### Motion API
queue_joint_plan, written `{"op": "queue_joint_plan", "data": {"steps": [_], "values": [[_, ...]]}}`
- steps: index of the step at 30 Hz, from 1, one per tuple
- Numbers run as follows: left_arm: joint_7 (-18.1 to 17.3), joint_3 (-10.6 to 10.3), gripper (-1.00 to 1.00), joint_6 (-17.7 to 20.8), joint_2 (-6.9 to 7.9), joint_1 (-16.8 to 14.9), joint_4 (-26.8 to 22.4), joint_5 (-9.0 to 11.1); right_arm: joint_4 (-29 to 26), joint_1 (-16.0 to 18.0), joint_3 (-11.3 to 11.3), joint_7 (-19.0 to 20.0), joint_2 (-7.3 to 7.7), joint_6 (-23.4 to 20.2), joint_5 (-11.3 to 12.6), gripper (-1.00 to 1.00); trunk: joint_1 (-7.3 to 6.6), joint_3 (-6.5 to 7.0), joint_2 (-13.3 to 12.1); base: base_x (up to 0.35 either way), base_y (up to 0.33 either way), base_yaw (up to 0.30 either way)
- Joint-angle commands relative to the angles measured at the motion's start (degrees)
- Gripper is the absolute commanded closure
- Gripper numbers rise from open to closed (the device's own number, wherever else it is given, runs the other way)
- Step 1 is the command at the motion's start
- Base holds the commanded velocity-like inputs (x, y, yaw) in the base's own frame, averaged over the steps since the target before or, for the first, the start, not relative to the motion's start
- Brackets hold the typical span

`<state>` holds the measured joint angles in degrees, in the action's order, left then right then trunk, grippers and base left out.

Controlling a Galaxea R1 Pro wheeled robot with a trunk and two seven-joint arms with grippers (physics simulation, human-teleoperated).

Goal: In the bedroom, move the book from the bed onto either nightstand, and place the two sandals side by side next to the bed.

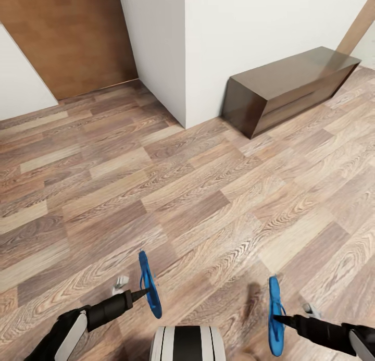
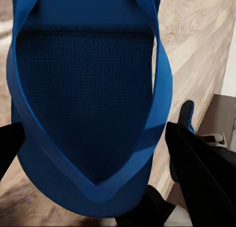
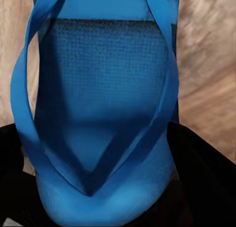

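Wood-plank floor [image 1: 208,194] runs across the whole head view, meeting white walls [image 1: 250,33] at the far side, with no bed or nightstand showing.

Nearest, at the bottom edge, sits the robot's own trunk [image 1: 187,343], and to either side of it the two arms reach forward. The left end effector [image 1: 141,294] is closed on one sandal [image 1: 149,285], held on edge above the floor; in the left wrist view the sole [image 2: 83,104] and its straps sit between the dark fingers [image 2: 196,163]. The right end effector [image 1: 278,318] is likewise closed on the other sandal [image 1: 274,315], also carried on edge, and the right wrist view shows that sole [image 3: 103,119] close up with dark fingers [image 3: 206,187] at both sides.

Farther off, a long low dark brown bench [image 1: 291,87] stands against the wall at the right, and a wall corner [image 1: 185,90] juts out in the middle. Beyond it at the left is a brown wooden panel [image 1: 73,38], perhaps a door.

Judging from this, both sandals are in hand and have yet to be set down by the bed, which must first be found. The risks are plain. Each grip looks to be on thin, flexible material, so a sharp turn of the base could let a sandal slip or swing. The sandals also hang low, and could catch the floor if the arms drop. Steering close past the bench or the corner could knock an arm. The bench could also be mistaken for a nightstand.
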<state>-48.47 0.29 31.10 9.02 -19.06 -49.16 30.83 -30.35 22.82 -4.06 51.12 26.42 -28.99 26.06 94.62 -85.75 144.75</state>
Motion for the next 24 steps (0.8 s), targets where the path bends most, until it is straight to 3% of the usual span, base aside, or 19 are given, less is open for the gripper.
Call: {"op": "queue_joint_plan", "data": {"steps": [1, 4, 8, 16, 21, 24], "values": [[-0.1, 0.1, 1.00, -0.9, 0.04, 0.1, 2.8, 0.6, 3.4, 0.0, -0.3, 1.2, 0.14, 1.8, 0.9, 1.00, -0.04, 0.20, 0.0, 0.000, 0.000, 0.000], [-0.1, 0.1, 1.00, -5.8, 0.47, 0.2, 6.0, 0.5, 10.6, 0.0, -0.2, 2.3, 0.20, 11.2, 1.0, 1.00, -0.11, 0.87, 0.0, 0.000, 0.000, 0.000], [0.0, 0.2, 1.00, -7.7, 1.33, 0.2, 7.8, 0.6, 13.2, 0.0, -0.2, 2.5, 0.17, 16.5, 0.9, 1.00, -0.22, 1.75, -0.1, 0.000, 0.000, 0.000], [-0.1, 0.5, 1.00, -7.9, 1.67, 0.2, 8.0, 0.6, 12.8, 0.1, -0.1, 2.7, 0.13, 17.1, 1.0, 1.00, -0.42, 3.53, -0.2, 0.000, 0.000, 0.000], [-0.3, 0.7, 1.00, -6.2, 1.93, -0.1, 1.5, 0.8, 10.0, 0.1, 0.3, 2.7, 0.13, 16.5, 1.1, 1.00, -0.55, 4.63, -0.3, 0.000, 0.000, 0.000], [-0.3, 0.9, 1.00, -3.7, 2.37, -0.1, -0.3, 0.9, 4.5, 0.1, 2.8, 2.7, 0.13, 12.9, 1.1, 1.00, -0.63, 5.30, -0.3, 0.000, 0.000, 0.000]]}}
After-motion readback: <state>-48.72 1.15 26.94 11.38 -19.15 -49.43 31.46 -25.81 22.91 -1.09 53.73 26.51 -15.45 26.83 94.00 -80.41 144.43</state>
